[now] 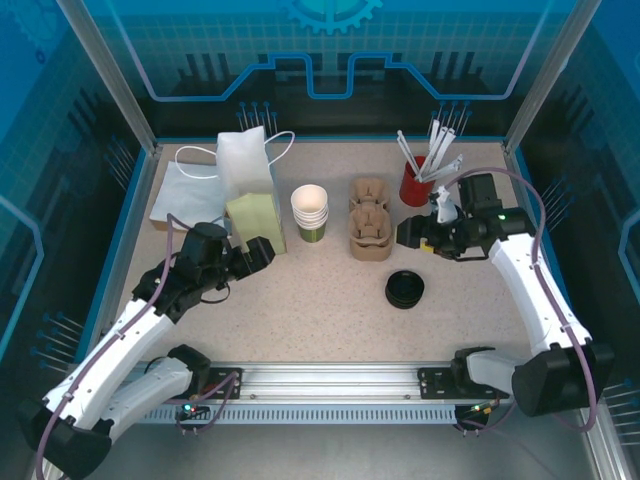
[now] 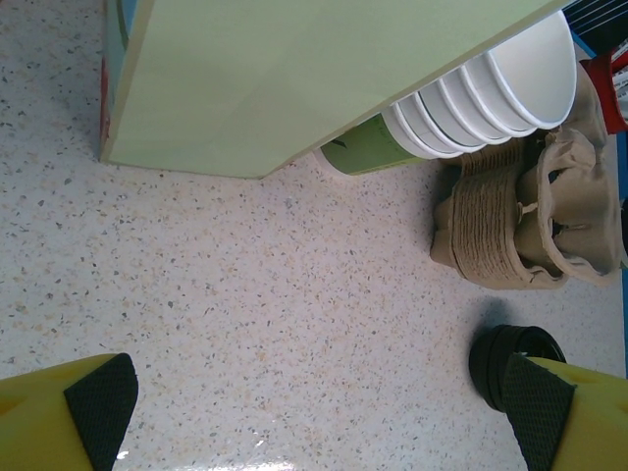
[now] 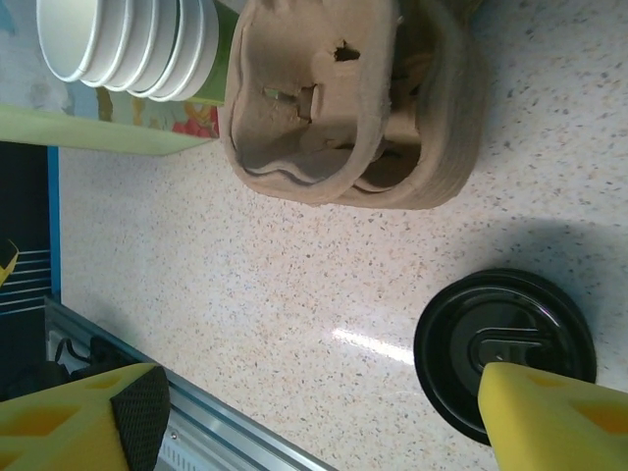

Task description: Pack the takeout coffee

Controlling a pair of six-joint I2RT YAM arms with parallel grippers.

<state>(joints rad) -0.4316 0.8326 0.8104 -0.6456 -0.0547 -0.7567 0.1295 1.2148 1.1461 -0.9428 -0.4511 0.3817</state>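
The takeout coffee cup is dark green outside and white inside, and it stands as a nested stack of several at the table's middle back. The stack also shows in the left wrist view and the right wrist view. A stack of black lids lies in front of the brown cup carrier. My left gripper is open over bare table left of the cups, nothing between its fingers. My right gripper is open right of the carrier, above the black lids, holding nothing.
A pale green bag stands right by the left gripper, with a white bag behind it and a flat one beside. A red cup of white straws stands behind the right gripper. A metal rail runs along the near edge.
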